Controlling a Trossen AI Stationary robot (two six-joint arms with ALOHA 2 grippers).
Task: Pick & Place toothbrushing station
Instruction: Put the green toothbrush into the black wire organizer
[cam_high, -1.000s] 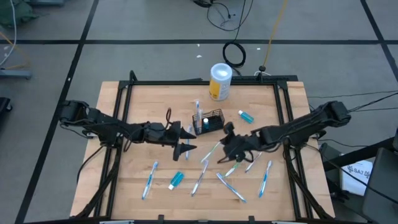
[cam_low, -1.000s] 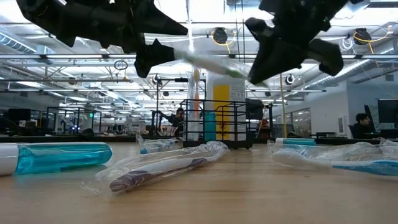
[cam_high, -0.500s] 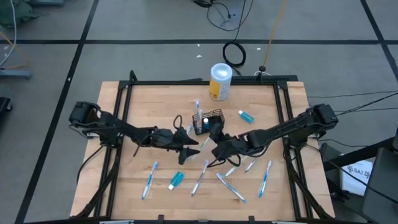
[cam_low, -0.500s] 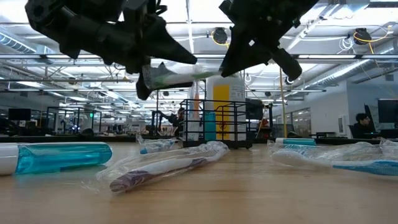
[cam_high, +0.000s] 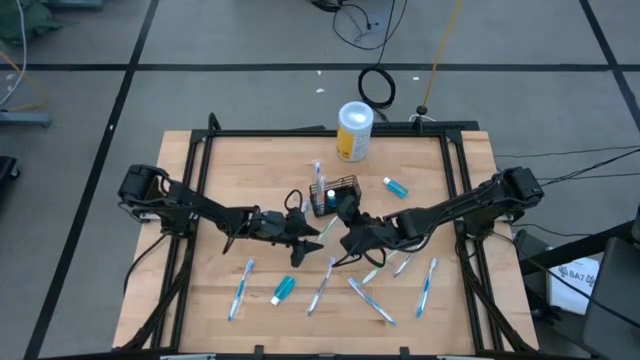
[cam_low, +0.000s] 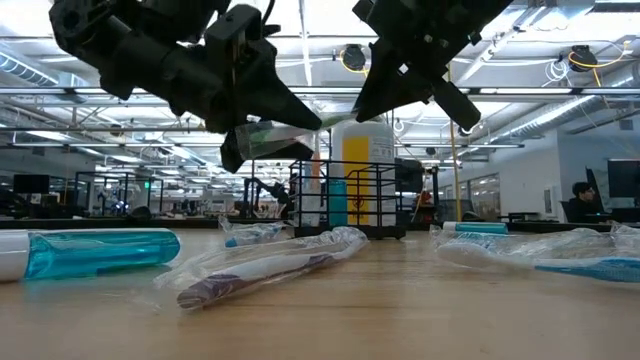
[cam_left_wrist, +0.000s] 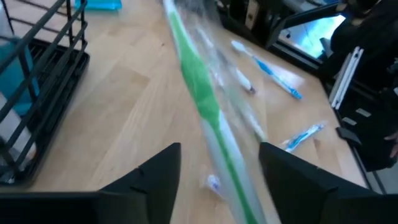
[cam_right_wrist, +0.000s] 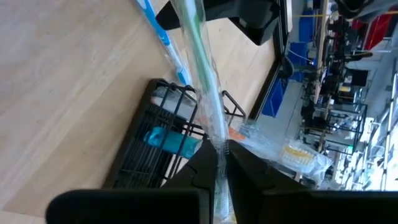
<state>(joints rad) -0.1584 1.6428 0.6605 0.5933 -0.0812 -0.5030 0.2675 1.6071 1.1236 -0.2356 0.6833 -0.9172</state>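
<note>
A green toothbrush in a clear wrapper (cam_high: 323, 228) hangs above the table's middle. My right gripper (cam_high: 347, 229) is shut on one end of it. My left gripper (cam_high: 303, 228) is open at the other end, with the toothbrush (cam_left_wrist: 202, 106) running between its two fingers (cam_left_wrist: 155, 177). The toothbrushing station, a low black wire basket (cam_high: 337, 195), stands on the table just beyond both grippers. A teal tube and a white toothbrush stand in the basket (cam_right_wrist: 158, 155). My right gripper pinches the wrapped toothbrush between its two fingers at one end of the clear wrapper (cam_right_wrist: 218, 152). The toothbrush runs on from the fingertips toward my left gripper. It is lifted clear of the table, about level (cam_low: 290, 130).
A white-and-yellow canister (cam_high: 354, 130) stands at the far edge. Several wrapped toothbrushes (cam_high: 322, 285) lie on the near half of the table, along with a teal tube (cam_high: 283, 290). Another teal tube (cam_high: 396, 186) lies right of the basket.
My left gripper has moved down and toward the table's middle, so that its open fingers now stand around the free end of the toothbrush. My right gripper has carried the toothbrush toward the table's left and rolled, then held still.
</note>
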